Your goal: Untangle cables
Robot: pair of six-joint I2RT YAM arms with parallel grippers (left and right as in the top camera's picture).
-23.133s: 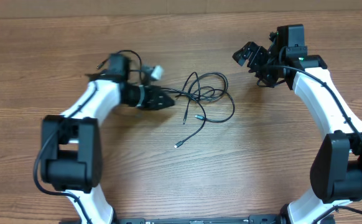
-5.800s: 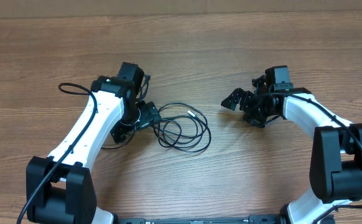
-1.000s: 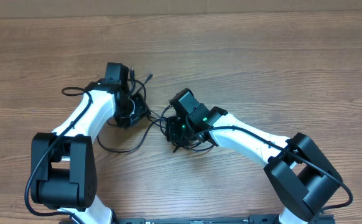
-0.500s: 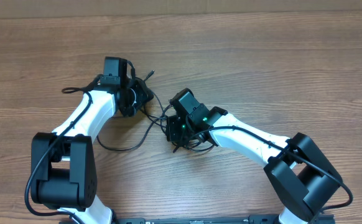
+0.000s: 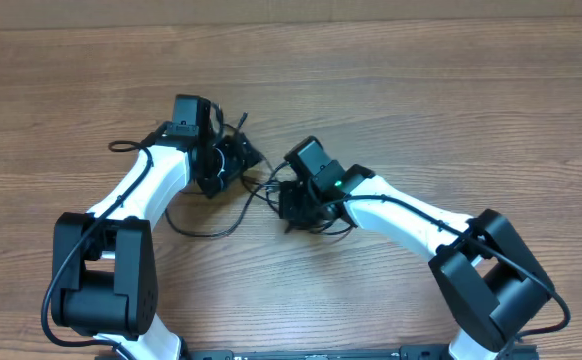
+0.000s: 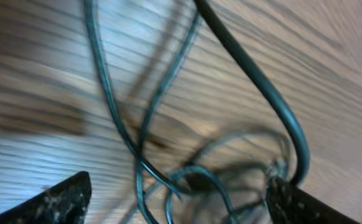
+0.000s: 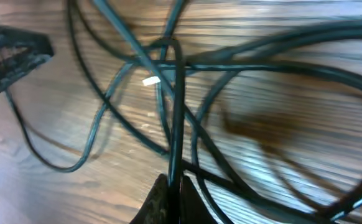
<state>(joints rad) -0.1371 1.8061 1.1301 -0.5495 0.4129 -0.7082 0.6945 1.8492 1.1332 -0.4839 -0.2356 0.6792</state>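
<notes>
I see the thin black flexible cables (image 5: 263, 190) bunched in a knot near the middle of the brown wood-grain table (image 5: 471, 90), caught between the heads of the two arms. One loose loop trails out to the near left of the knot, beside the left arm's white forearm (image 5: 151, 185). The left gripper (image 5: 239, 158) sits at the far-left edge of the bunch. In its wrist view its two black fingers (image 6: 56, 199) stand wide apart at either side of the frame, with several strands lying across the wood between them and none pinched. A thicker dark cord (image 6: 249, 74) arcs down toward the right-hand finger, and I cannot tell whether it touches it. The right gripper (image 5: 296, 205) is down on the right side of the knot, reaching in from the near right. In its wrist view the fingertips (image 7: 168, 199) are pressed together on a single strand that runs straight up from them through a crossing of other strands. A small pale speck (image 7: 150, 81) shows just left of that strand in the crossing. At the far left of that view a black pointed part (image 7: 13, 53) lies just beside the cables; I cannot say for sure what it is.
</notes>
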